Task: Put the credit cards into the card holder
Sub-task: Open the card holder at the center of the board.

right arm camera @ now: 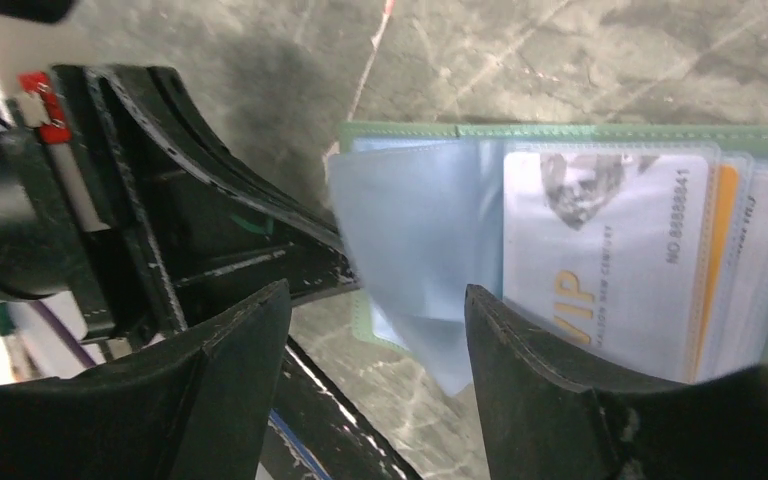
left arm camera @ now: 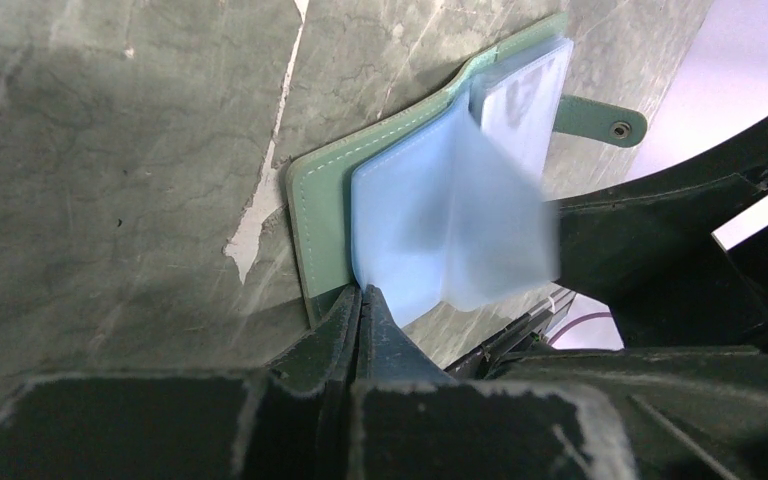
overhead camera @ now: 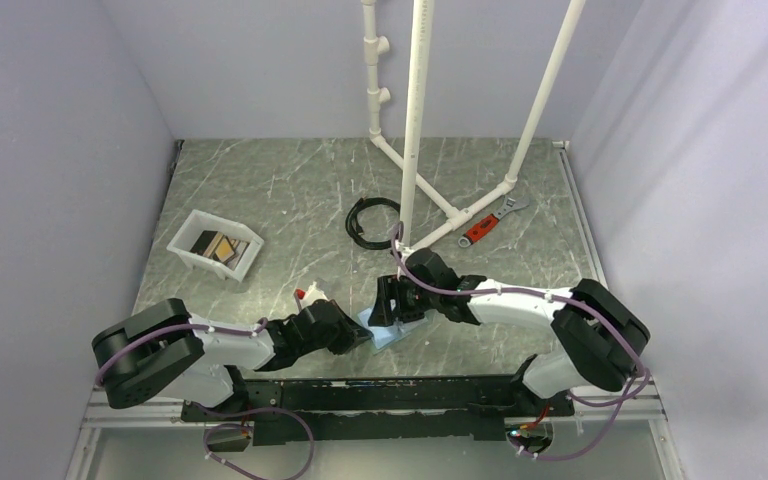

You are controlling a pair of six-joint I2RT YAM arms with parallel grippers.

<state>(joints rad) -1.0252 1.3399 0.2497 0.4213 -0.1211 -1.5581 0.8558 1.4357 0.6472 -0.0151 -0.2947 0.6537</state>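
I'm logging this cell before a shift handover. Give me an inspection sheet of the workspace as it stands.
Surface: green-grey marbled table, one white mark.
Job's things: card holder lying open, a VIP card in one sleeve; dark and tan credit cards in the white tray.
Clutter: red-handled wrench.
Grippers: left gripper shut on the card holder's edge; right gripper open, fingers either side of a loose blue sleeve.
Cables: black coil on the table; purple leads along both arms.
Surroundings: white pipe frame, plain walls.
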